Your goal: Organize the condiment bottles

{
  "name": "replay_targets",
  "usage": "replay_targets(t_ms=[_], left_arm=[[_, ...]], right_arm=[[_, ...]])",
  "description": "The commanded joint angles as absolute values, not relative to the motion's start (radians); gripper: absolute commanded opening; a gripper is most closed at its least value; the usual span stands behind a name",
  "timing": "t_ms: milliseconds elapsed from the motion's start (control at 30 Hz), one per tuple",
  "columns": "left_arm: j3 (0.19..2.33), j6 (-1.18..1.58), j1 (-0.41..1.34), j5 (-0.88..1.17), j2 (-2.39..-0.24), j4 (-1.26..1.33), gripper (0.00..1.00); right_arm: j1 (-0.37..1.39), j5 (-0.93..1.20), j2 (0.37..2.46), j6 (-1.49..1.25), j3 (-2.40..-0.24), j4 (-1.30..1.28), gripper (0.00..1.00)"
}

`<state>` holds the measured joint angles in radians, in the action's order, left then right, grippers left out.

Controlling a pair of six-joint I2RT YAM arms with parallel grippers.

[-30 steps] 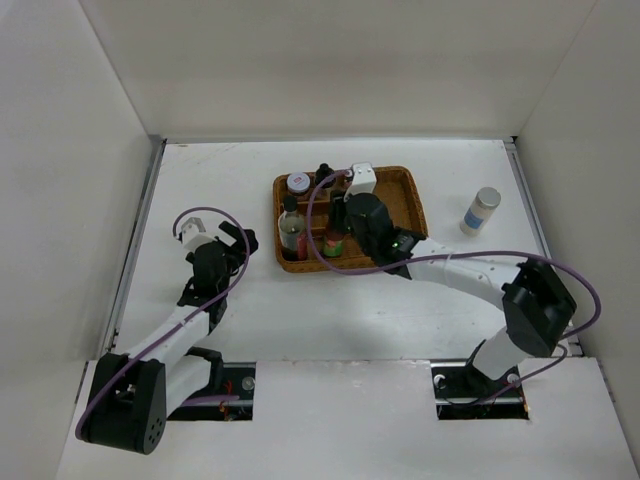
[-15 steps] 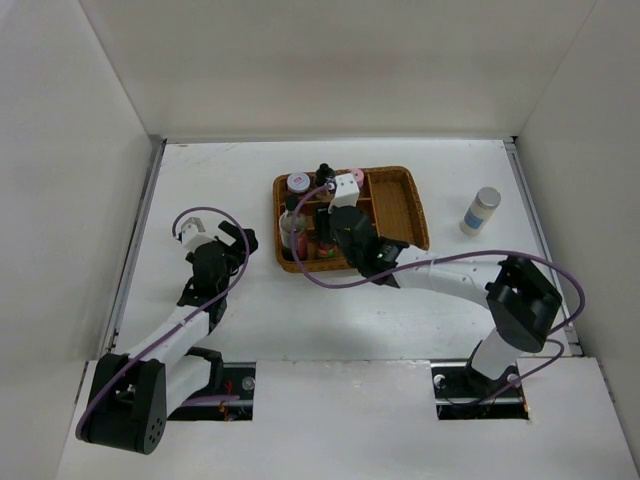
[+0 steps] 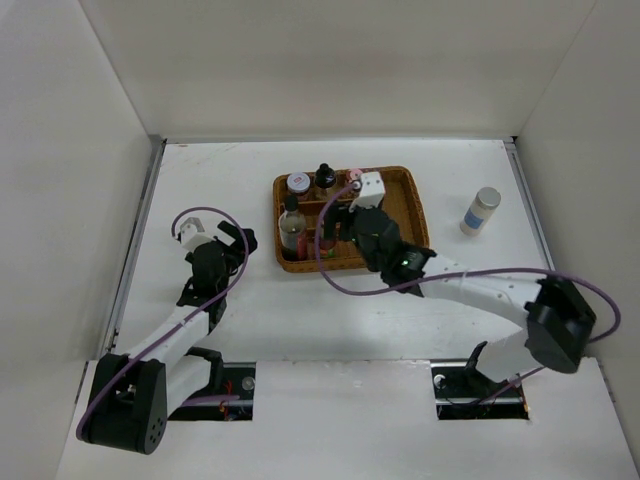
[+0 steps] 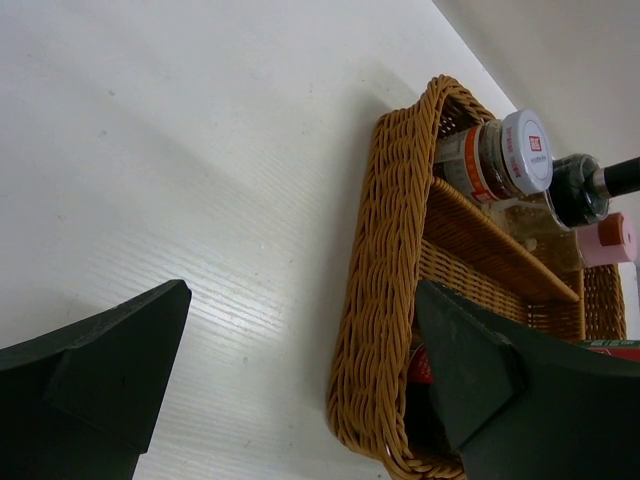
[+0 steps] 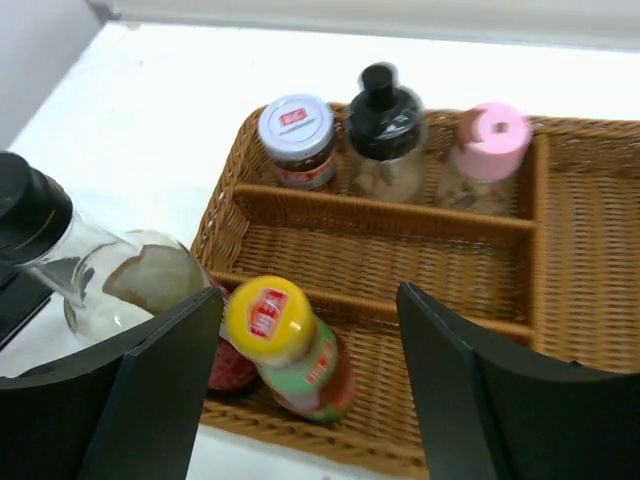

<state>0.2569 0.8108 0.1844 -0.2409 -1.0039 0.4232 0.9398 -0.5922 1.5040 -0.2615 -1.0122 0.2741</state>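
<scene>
The yellow-capped dark sauce bottle (image 5: 292, 352) leans tilted in the front left compartment of the wicker tray (image 5: 470, 225). It sits between the spread fingers of my open right gripper (image 5: 310, 330), and neither finger touches it. In the back row stand the white-lidded jar (image 5: 296, 140), the black-capped bottle (image 5: 383, 135) and the pink-capped bottle (image 5: 488, 155). The tall clear bottle (image 5: 95, 275) stands at the tray's left end. A white-blue cylinder (image 3: 481, 211) stands on the table to the right of the tray (image 3: 405, 200). My left gripper (image 3: 232, 240) is open and holds nothing, left of the tray.
White walls enclose the table on three sides. In the left wrist view the tray's woven left wall (image 4: 385, 280) lies just beyond my right-hand finger (image 4: 480, 390). The right arm's purple cable (image 3: 330, 270) loops over the tray's front edge.
My right gripper has opened and let go of the yellow-capped bottle, which now leans in the tray. The right arm swung left, then back right. The left arm has not moved.
</scene>
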Motion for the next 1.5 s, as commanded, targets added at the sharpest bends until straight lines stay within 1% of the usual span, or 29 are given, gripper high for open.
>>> replay_targets(t_ms=[0,133,233,333,400,500,733,1067,1133,1167,1200,1233,1300,1333,1367,1467], left_arm=[[0.252,0.818,0.176,-0.233,-0.983,0.469,1.0],[0.25,0.819,0.182,-0.238,-0.979,0.477,1.0],[0.258,0.821,0.183,-0.227,-1.003,0.473,1.0],[0.256,0.822,0.185,-0.222,-0.999,0.477,1.0],[0.256,0.822,0.186,-0.227,-0.999,0.477,1.0],[0.255,0.824,0.179,-0.216,-0.988,0.469,1.0],[0.255,0.824,0.182,-0.216,-1.0,0.479,1.0],[0.258,0.825,0.188,-0.229,-1.023,0.488,1.0],[0.258,0.825,0.182,-0.218,-1.026,0.488,1.0],[0.256,0.825,0.182,-0.219,-1.025,0.489,1.0],[0.256,0.825,0.188,-0.227,-1.023,0.489,1.0],[0.258,0.825,0.189,-0.23,-1.025,0.489,1.0],[0.259,0.825,0.185,-0.224,-1.035,0.489,1.0],[0.259,0.825,0.18,-0.219,-1.034,0.483,1.0],[0.259,0.825,0.179,-0.219,-1.028,0.483,1.0],[0.255,0.825,0.185,-0.238,-1.019,0.491,1.0]], right_arm=[[0.889,-0.632,1.338,-0.262,-0.961,0.295,0.79],[0.722,-0.664,1.217,-0.281,-0.879,0.264,0.87],[0.553,-0.741,1.197,-0.288,-0.854,0.245,0.91],[0.373,-0.802,1.238,-0.264,-0.871,0.23,0.99],[0.268,-0.804,1.282,-0.239,-0.9,0.221,1.0],[0.165,-0.802,1.348,-0.248,-0.942,0.183,1.0],[0.081,-0.724,1.476,-0.273,-1.031,0.091,1.0],[0.008,-0.595,1.571,-0.379,-1.034,0.058,1.0],[0.01,-0.58,1.582,-0.39,-1.038,0.055,0.96],[0.013,-0.578,1.58,-0.393,-1.037,0.055,0.91],[0.013,-0.58,1.575,-0.393,-1.034,0.055,0.81],[0.013,-0.586,1.565,-0.393,-1.028,0.061,0.68],[0.021,-0.597,1.533,-0.394,-1.02,0.075,0.52],[0.039,-0.61,1.504,-0.394,-1.013,0.081,0.48],[0.066,-0.629,1.465,-0.39,-1.002,0.092,0.46],[0.177,-0.675,1.341,-0.355,-0.976,0.123,0.44]])
